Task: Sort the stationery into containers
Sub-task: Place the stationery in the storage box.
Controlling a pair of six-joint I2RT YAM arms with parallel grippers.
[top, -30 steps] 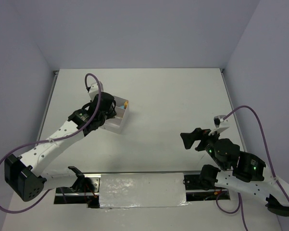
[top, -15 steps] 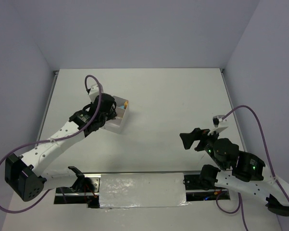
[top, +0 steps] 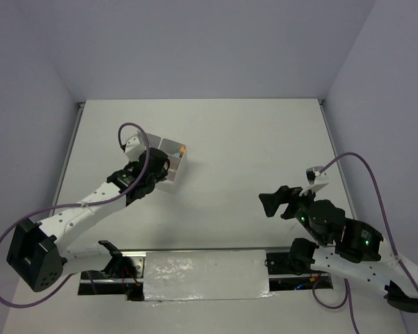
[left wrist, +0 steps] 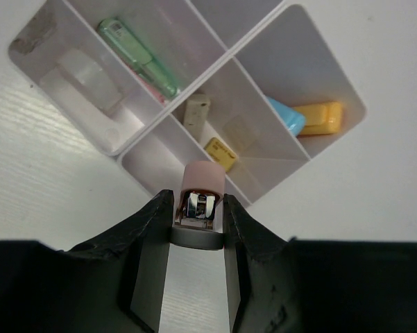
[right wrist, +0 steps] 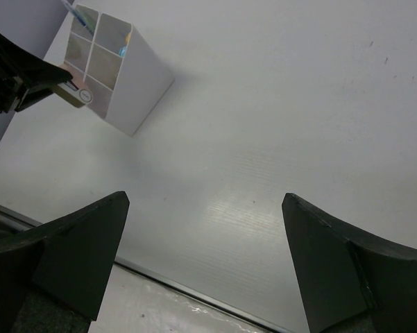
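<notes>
While clamping pink marker [left wrist: 203, 179] — left hand [left wrist: 198, 201] moved down.

Wide-apart jaws frame the table [right wrist: 264, 139], divided box [right wrist: 128, 87] upper left.

- From high up behind me, the top camera looks down over the whole desk [top: 264, 139].
- My left wrist camera hangs close over the divided box [left wrist: 291, 62], facing down into it.
- My right wrist camera faces across the desk from well away; all three views share the box.
</notes>
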